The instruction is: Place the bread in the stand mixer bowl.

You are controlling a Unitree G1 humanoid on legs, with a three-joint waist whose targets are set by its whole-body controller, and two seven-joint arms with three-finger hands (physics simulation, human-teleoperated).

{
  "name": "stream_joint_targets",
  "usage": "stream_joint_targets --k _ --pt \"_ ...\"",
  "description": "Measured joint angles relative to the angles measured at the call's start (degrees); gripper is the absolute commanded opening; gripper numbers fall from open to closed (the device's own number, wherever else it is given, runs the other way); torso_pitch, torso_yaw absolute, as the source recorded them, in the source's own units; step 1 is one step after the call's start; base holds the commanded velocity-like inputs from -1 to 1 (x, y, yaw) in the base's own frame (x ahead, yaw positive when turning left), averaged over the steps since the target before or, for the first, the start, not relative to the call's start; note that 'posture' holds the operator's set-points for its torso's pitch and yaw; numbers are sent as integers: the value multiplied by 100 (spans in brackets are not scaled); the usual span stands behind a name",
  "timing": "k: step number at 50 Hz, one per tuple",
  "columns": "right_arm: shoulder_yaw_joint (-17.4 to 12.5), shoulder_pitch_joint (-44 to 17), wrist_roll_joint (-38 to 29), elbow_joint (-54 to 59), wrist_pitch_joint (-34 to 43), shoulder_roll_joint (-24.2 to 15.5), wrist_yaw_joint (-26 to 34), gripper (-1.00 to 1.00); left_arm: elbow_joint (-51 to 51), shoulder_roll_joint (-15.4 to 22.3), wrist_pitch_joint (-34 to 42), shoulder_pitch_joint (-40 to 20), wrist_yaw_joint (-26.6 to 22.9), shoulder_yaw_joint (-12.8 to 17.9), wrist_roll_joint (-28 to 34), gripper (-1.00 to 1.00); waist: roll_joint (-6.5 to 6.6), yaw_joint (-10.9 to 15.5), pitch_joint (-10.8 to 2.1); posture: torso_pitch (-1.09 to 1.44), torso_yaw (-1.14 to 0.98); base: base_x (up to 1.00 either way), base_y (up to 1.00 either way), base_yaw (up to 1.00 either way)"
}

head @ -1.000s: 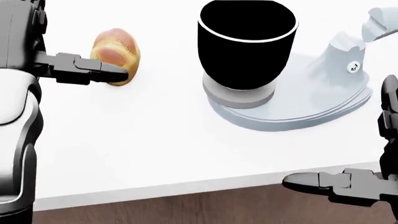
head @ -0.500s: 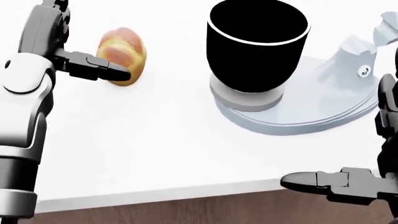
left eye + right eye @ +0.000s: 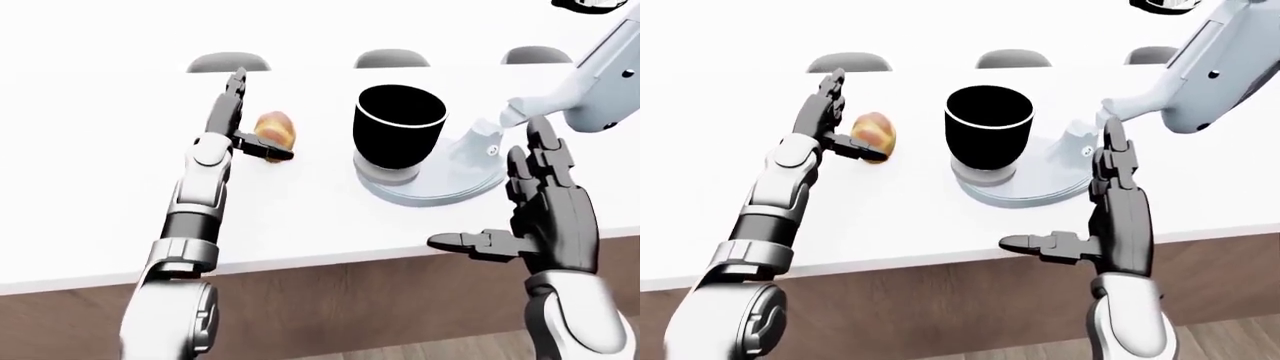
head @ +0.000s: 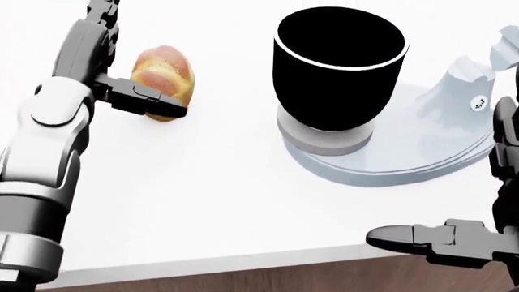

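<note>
The bread (image 4: 165, 79) lies on the white surface (image 4: 202, 201), near the top left of the head view. It is a small golden-brown roll. It is well apart from the black bowl (image 4: 338, 67), which stands to its right on the pale grey stand mixer (image 4: 421, 143). The bowl is upright and its inside looks all dark. The mixer's head (image 3: 1215, 64) is tilted up, away from the bowl.

The left robot hand (image 4: 121, 73) is right beside the bread. Its long fingers (image 3: 235, 94) point straight up along the bread's left side, and its thumb (image 4: 150, 102) is above and in front of the bread's lower edge, not touching it. The hand is spread wide and is not closed round the bread.

The right robot hand (image 3: 545, 217) is at the near edge of the surface, low on the right of the left-eye view. It is wide open too, fingers up and thumb (image 4: 414, 237) sticking out to the left. It holds nothing.

Three grey chair backs (image 3: 228, 62) show past the far edge of the surface.
</note>
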Motion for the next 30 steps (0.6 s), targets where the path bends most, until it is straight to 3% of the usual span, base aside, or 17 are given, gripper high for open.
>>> stream_joint_targets --k 10,28,30 --pt "-6 28 16 52 -79 7 -2 100 296 -127 -127 -41 -84 -65 7 100 -12 4 9 0 0 0 0 0" --pt "38 15 3 5 -106 7 -17 100 2203 -45 -928 -539 8 -77 267 100 -34 19 -29 0 0 0 0 0" --pt "39 12 5 16 -113 11 -11 100 2183 -43 -911 -537 -30 -70 287 62 -39 17 -39 0 0 0 0 0"
